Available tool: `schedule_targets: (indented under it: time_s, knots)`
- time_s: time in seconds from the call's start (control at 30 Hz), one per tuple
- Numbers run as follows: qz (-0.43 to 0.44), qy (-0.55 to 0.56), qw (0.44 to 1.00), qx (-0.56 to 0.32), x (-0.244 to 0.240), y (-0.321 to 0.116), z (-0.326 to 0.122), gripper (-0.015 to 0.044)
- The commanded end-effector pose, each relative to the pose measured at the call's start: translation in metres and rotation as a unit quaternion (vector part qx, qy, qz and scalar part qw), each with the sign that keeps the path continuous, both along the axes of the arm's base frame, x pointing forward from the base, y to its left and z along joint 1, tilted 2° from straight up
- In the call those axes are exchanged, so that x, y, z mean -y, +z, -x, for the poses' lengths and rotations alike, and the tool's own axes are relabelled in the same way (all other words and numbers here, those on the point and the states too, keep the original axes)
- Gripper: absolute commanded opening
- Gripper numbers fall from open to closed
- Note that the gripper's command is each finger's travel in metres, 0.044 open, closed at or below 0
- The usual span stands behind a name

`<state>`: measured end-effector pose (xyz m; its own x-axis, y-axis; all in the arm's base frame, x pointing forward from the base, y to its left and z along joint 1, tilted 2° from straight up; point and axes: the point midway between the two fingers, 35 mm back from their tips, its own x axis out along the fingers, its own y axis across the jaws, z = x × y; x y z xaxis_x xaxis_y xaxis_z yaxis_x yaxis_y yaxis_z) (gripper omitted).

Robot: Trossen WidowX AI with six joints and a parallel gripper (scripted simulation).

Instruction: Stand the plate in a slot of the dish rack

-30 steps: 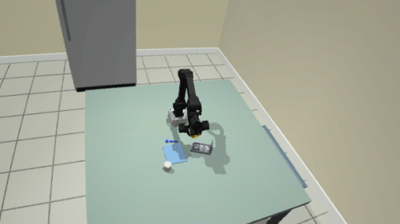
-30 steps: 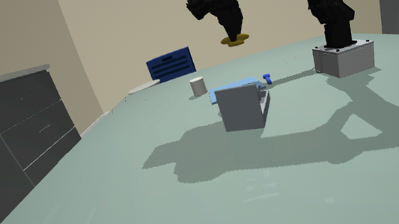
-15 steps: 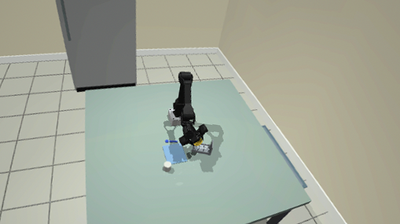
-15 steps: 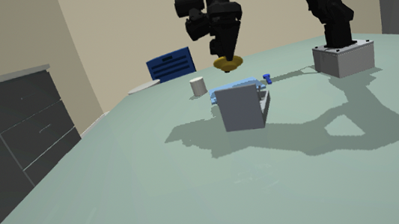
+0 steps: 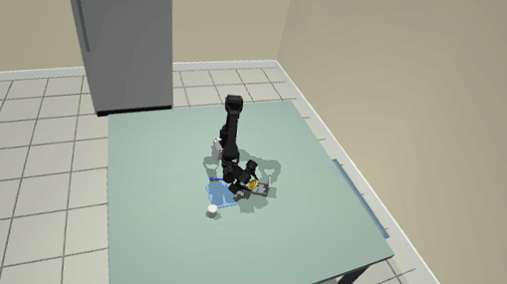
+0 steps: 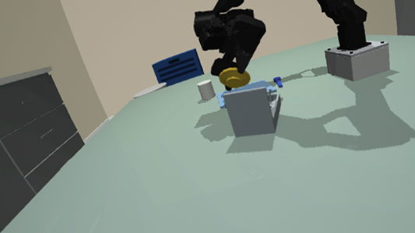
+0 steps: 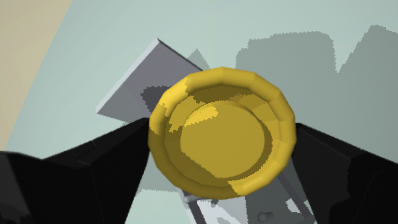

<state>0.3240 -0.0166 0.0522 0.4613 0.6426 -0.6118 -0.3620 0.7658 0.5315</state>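
Note:
The yellow plate [image 5: 252,184] [image 6: 234,77] [image 7: 222,140] is held by its rim between the two black fingers of my gripper [image 7: 221,129], which is shut on it. In the exterior view the plate is tilted and hangs in the air above and behind the dish rack's tall end wall. The grey dish rack [image 6: 250,113] [image 7: 145,80] stands on the table, its tall end wall toward the exterior camera. In the wrist view the plate hides much of the rack; parts of its floor and rails show below the plate.
A light blue mat or cloth [image 5: 220,196] [image 6: 221,101] lies beside the rack. A white cup [image 5: 212,210] [image 6: 206,90] stands near its edge. A blue utensil [image 5: 213,179] [image 6: 278,82] lies near the mat. The arm's grey base [image 6: 370,62] stands on the table [image 5: 265,265].

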Motion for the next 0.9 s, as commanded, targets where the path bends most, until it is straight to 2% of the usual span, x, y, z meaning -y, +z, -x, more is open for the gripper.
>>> schedule_targets:
  time_s: [0.0, 0.37, 0.87]
  knots:
    - [-0.014, 0.023, 0.999, 0.047, -0.001, -0.006, 0.003, 0.0]
    - [-0.026, 0.076, 0.976, 0.202, 0.0, -0.016, 0.013, 0.0]
    - [-0.021, 0.112, 0.915, 0.387, 0.0, -0.016, 0.036, 0.0]
